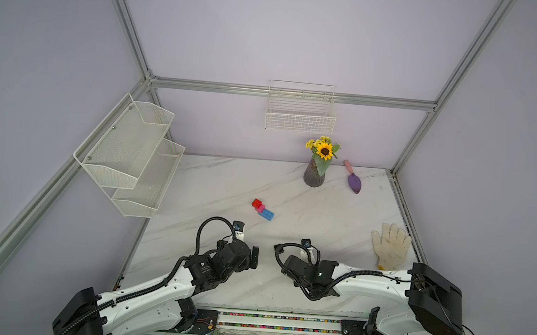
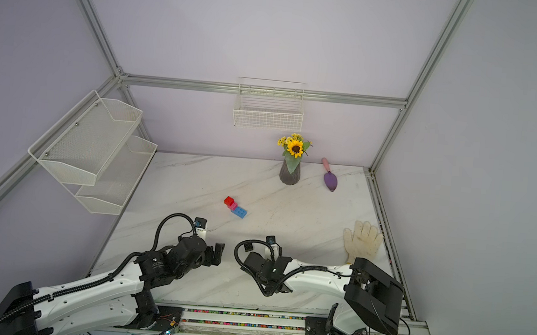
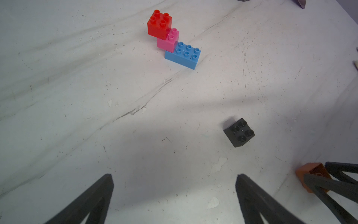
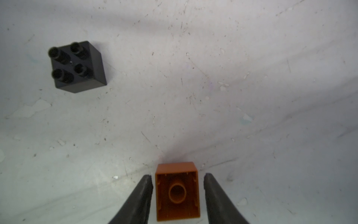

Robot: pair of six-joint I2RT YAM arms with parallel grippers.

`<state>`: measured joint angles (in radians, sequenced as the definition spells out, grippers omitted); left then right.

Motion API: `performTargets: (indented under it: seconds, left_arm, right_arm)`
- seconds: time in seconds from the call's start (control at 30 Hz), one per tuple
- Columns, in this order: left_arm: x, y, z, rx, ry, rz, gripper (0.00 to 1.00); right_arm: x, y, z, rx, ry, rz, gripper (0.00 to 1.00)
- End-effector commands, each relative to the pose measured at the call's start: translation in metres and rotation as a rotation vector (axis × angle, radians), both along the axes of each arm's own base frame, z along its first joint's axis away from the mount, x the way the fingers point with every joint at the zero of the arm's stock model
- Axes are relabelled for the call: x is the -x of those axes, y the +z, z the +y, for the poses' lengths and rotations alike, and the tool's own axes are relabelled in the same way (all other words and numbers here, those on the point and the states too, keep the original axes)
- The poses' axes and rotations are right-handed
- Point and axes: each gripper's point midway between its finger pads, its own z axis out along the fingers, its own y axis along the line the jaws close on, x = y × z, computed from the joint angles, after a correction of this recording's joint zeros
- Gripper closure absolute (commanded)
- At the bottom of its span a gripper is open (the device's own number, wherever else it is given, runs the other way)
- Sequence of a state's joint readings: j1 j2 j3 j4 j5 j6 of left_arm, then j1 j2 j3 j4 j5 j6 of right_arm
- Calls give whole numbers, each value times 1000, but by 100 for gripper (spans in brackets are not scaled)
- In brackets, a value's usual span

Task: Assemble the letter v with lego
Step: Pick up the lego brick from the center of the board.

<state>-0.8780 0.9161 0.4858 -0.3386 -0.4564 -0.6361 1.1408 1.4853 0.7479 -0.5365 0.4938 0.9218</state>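
In both top views I see the red-pink-blue stack (image 1: 262,209) (image 2: 234,206) on the table (image 1: 323,213). Left wrist view: my left gripper (image 3: 174,176) gapes wide and empty, with the black brick (image 3: 239,132) nearby. Right wrist view: my right gripper (image 4: 178,176) straddles the orange brick (image 4: 177,192), a slim gap on each side.

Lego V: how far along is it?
Done: one arm, the red square brick stepped on the pink square brick on the long light-blue brick. In hand: the right tool straddles the orange-brown square brick, lying upside down, small gaps either side, not gripped. To do: orange-brown and the loose black square brick for the other arm. The left tool is open, empty.
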Motion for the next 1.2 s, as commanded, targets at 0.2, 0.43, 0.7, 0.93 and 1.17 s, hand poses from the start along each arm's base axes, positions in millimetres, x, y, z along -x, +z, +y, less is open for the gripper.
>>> performTargets:
  seconds: [0.2, 0.43, 0.7, 0.93, 1.17]
  left_arm:
    - [-4, 5, -3, 44, 20, -24, 0]
    - [-3, 6, -1, 50, 25, -28, 0]
    - [-4, 6, -3, 50, 23, -31, 0]
    - [-8, 8, -16, 94, -22, -62, 0]
    - [-12, 12, -35, 165, -75, -100, 0]
  right_arm:
    - [4, -10, -5, 23, -19, 16, 57]
    - [5, -14, -2, 20, -6, 28, 66]
    - [1, 25, 25, -173, 68, -22, 73]
    - [-18, 40, 32, -605, 59, 109, 70]
    - [-47, 26, 34, -997, 8, 296, 63]
